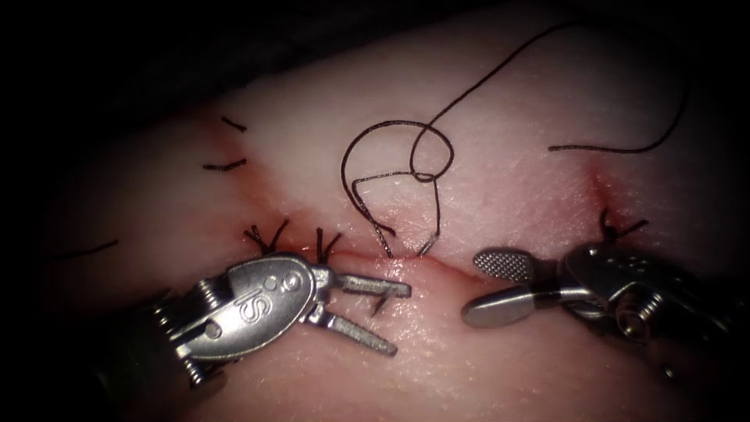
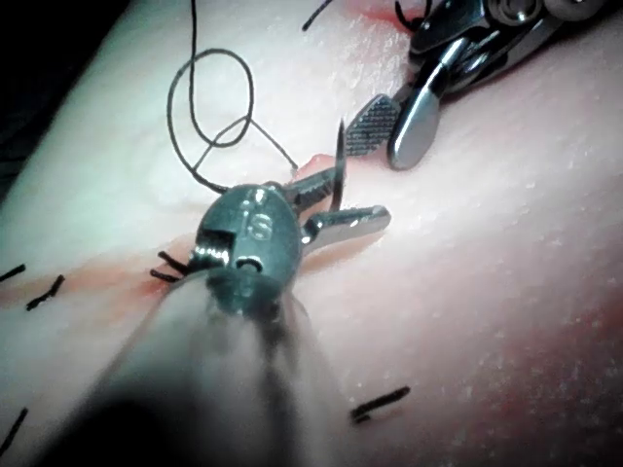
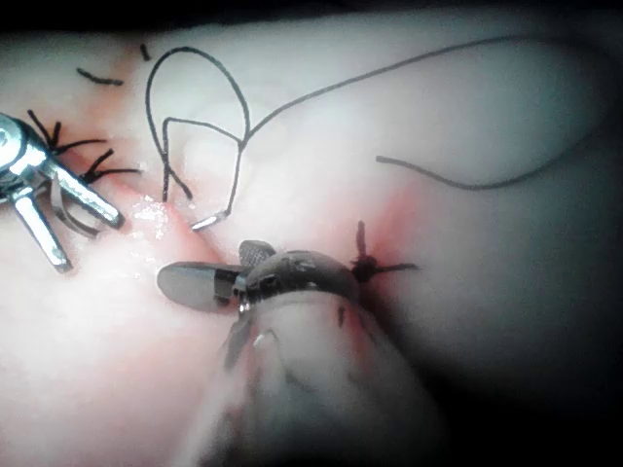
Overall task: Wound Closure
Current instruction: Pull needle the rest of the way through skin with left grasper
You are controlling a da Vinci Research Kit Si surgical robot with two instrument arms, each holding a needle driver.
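Note:
The curved needle sits in the tissue [image 1: 500,117] across the cut [image 1: 445,267]. Its tail [image 1: 426,247] sticks out on the cut's far side, and its tip [image 1: 381,305] rises on the near side. My left tool [image 1: 400,319] stands open around that tip and holds nothing. The needle [image 2: 341,161] arcs up between its jaws. To the right, my right tool [image 1: 476,285] is open over the cut and holds nothing. The dark thread [image 1: 391,125] runs from the tail in loose loops over the far tissue. The needle's tail [image 3: 207,223] lies just beyond the right tool [image 3: 204,265].
Tied stitches sit along the cut at the left [image 1: 266,234], beside it [image 1: 324,246] and at the right [image 1: 617,227]. Cut ends of thread [image 1: 226,164] lie on the left tissue. The thread's free end [image 1: 551,148] rests at the upper right. Red fluid stains the cut's edges.

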